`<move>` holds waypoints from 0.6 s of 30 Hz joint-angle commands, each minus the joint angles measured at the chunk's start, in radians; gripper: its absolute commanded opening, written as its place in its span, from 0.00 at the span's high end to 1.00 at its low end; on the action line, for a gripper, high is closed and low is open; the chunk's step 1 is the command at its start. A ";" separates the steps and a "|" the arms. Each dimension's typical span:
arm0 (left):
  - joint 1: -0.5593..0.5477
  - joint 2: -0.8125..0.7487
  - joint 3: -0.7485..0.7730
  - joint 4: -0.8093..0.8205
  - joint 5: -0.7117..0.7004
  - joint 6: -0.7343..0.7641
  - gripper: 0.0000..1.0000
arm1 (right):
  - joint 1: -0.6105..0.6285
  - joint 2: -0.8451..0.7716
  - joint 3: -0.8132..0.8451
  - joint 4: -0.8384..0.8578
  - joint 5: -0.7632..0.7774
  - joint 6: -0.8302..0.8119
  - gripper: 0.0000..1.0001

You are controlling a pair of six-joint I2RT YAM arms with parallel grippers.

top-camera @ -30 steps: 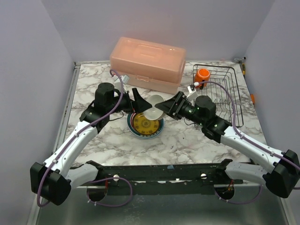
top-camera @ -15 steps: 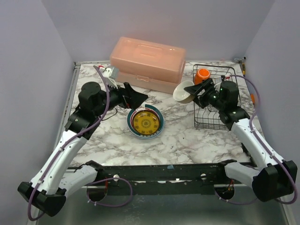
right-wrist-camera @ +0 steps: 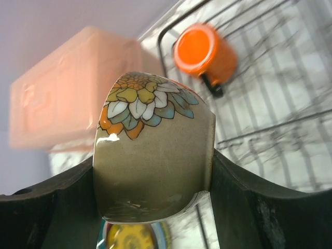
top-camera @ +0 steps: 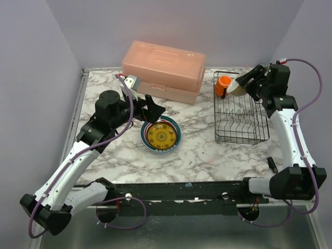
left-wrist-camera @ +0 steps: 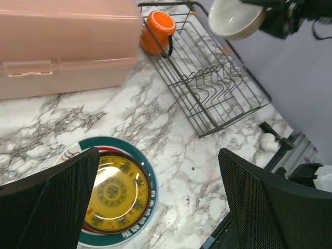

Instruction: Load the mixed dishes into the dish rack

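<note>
Since a second ago the bowl (top-camera: 236, 87) has travelled from above the plate (top-camera: 161, 136) to over the rack (top-camera: 241, 118) at the table's (top-camera: 197, 155) far right corner, right jaws clamped on it (tilted). Released here, it could strike the mug (top-camera: 223, 83). Left jaws gape wide.

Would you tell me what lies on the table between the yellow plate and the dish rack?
Only bare marble tabletop lies between the yellow plate and the dish rack, as the top view shows.
</note>
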 commanded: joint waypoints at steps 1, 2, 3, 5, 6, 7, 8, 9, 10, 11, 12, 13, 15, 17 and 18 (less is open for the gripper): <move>-0.021 -0.043 -0.016 -0.005 -0.118 0.071 0.05 | -0.006 0.045 0.165 -0.086 0.338 -0.206 1.00; -0.020 -0.045 -0.020 -0.003 -0.117 0.067 0.05 | -0.006 0.062 0.185 -0.088 0.376 -0.232 1.00; -0.021 -0.044 -0.021 -0.004 -0.119 0.066 0.05 | -0.007 0.077 0.199 -0.088 0.416 -0.247 1.00; -0.021 -0.044 -0.017 -0.011 -0.124 0.062 0.06 | -0.006 0.117 0.224 -0.084 0.461 -0.275 1.00; -0.021 -0.045 -0.018 -0.009 -0.123 0.061 0.06 | -0.007 0.141 0.235 -0.078 0.476 -0.288 1.00; -0.020 -0.046 -0.020 -0.010 -0.125 0.061 0.06 | -0.006 0.165 0.247 -0.074 0.497 -0.295 1.00; -0.021 -0.046 -0.022 -0.008 -0.126 0.058 0.06 | -0.007 0.187 0.258 -0.071 0.514 -0.305 1.00; -0.021 -0.046 -0.023 -0.009 -0.126 0.056 0.06 | -0.006 0.211 0.267 -0.060 0.518 -0.316 1.00; -0.021 -0.044 -0.023 -0.008 -0.127 0.055 0.06 | -0.006 0.230 0.277 -0.051 0.524 -0.324 1.00; -0.021 -0.043 -0.021 -0.009 -0.126 0.053 0.06 | -0.006 0.255 0.285 -0.041 0.527 -0.331 1.00; -0.020 -0.040 -0.021 -0.009 -0.126 0.052 0.06 | -0.005 0.275 0.292 -0.029 0.527 -0.337 1.00; -0.020 -0.040 -0.021 -0.009 -0.125 0.052 0.07 | -0.006 0.300 0.301 -0.025 0.527 -0.342 1.00; -0.021 -0.036 -0.022 -0.008 -0.126 0.047 0.07 | -0.007 0.350 0.327 -0.023 0.537 -0.353 1.00; -0.021 -0.033 -0.022 -0.012 -0.125 0.043 0.07 | -0.006 0.398 0.348 -0.017 0.552 -0.371 1.00; -0.021 -0.031 -0.024 -0.009 -0.123 0.041 0.07 | -0.006 0.421 0.360 -0.017 0.565 -0.381 1.00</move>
